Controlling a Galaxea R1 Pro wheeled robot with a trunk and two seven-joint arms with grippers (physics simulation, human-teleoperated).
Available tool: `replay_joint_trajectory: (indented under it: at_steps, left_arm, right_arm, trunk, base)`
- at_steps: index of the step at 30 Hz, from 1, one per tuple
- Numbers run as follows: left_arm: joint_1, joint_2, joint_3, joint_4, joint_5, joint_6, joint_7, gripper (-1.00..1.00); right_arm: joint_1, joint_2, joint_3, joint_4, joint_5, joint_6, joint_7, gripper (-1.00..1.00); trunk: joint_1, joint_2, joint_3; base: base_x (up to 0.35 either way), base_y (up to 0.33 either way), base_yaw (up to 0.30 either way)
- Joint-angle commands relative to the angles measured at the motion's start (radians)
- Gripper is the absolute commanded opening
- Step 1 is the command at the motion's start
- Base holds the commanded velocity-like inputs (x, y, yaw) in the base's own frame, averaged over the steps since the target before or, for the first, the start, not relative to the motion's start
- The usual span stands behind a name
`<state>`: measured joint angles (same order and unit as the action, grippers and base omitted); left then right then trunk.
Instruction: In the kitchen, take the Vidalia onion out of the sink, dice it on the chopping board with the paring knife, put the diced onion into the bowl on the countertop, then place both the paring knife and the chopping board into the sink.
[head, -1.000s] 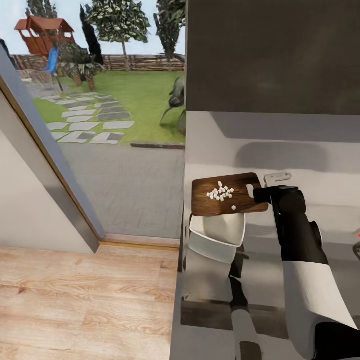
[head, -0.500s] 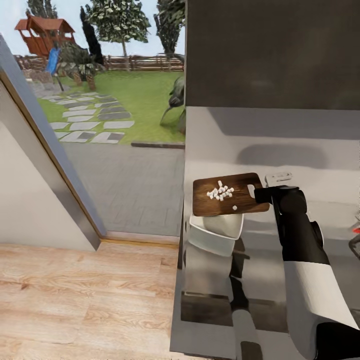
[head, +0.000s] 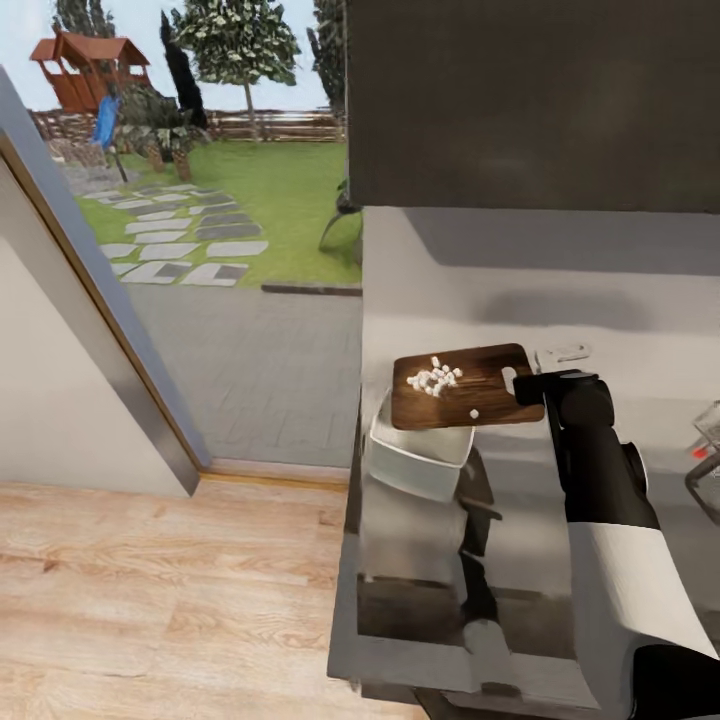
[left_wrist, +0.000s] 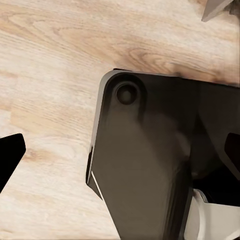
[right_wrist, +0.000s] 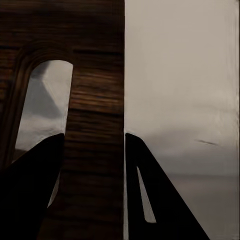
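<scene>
My right gripper (head: 522, 386) is shut on the handle-slot end of the dark-brown chopping board (head: 470, 392) and holds it in the air over the countertop (head: 420, 560). In the right wrist view its fingers (right_wrist: 150, 190) pinch the board's end (right_wrist: 95, 100) beside the slot. Small white diced onion pieces (head: 434, 378) lie on the board's far left part. One more piece (head: 474, 413) sits near its front edge. The white bowl (head: 415, 460) stands on the countertop just below the board's left end, partly covered by it. My left gripper (left_wrist: 122, 145) hangs open above the wooden floor. The paring knife is out of view.
The sink's chrome faucet with its red knob (head: 702, 452) peeks in at the right edge. A dark wall cabinet (head: 540, 100) hangs above the counter. Left of the counter's end are wooden floor (head: 150, 590) and a glass door onto a garden. My dark base (left_wrist: 150, 165) is below the left gripper.
The head view has shifted, so the counter and bowl sit further left in the picture. The right gripper still holds the board over the bowl, with the onion pieces still on it.
</scene>
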<state>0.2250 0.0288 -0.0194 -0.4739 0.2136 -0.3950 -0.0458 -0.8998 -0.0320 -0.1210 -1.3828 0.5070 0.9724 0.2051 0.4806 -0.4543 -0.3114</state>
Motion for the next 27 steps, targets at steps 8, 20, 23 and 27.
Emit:
replay_joint_trajectory:
  at_steps: [8, 20, 23, 27]
  left_arm:
    - [0.001, 0.0, -0.002, -0.002, 0.01, -0.001, -0.005, 1.0]
    - [0.001, 0.0, -0.002, -0.002, 0.01, -0.001, -0.005, 1.0]
    - [0.001, 0.0, -0.002, -0.002, 0.01, -0.001, -0.005, 1.0]
    - [0.001, 0.0, -0.002, -0.002, 0.01, -0.001, -0.005, 1.0]
  right_arm:
    - [-0.001, 0.0, 0.0, -0.001, 0.036, 0.003, 0.01, -1.0]
    - [-0.001, 0.0, 0.0, -0.001, 0.051, 0.003, 0.008, -1.0]
    - [-0.001, 0.0, 0.0, -0.001, 0.068, 0.003, 0.008, -1.0]
    - [-0.001, 0.001, 0.0, -0.001, 0.079, 0.003, 0.008, -1.0]
  trunk:
    - [0.0, -0.002, -0.001]
    - [0.0, -0.002, -0.001]
    - [0.0, -0.002, -0.001]
    - [0.0, -0.002, -0.001]
  base:
    - [-0.085, -0.066, 0.0]
    - [-0.032, -0.027, 0.0]
    - [0.0, 0.0, 0.0]
    - [0.0, 0.0, 0.0]
